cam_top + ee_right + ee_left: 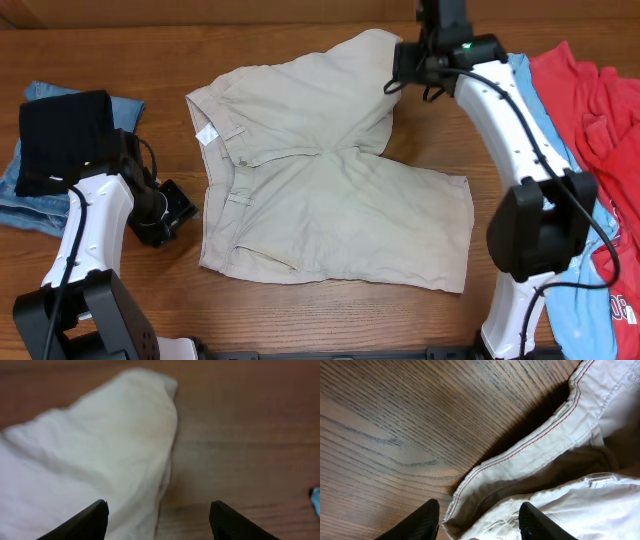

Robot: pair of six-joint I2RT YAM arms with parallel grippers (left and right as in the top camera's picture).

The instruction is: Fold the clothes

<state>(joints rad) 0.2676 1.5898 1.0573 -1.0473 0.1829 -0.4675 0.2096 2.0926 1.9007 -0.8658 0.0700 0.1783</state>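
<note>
One pair of creased beige shorts, splayed.

The shorts were plain pale beige, with a white label and a thin red stitch line along the waistband edge. The table was brown wood with dark grain. At the right lay a red top and a light-blue top. At the left were faded blue denim and a black cloth. The left arm and right arm were white with black joints.

Beige shorts on wood table, jaws apart, seemingly empty
</note>
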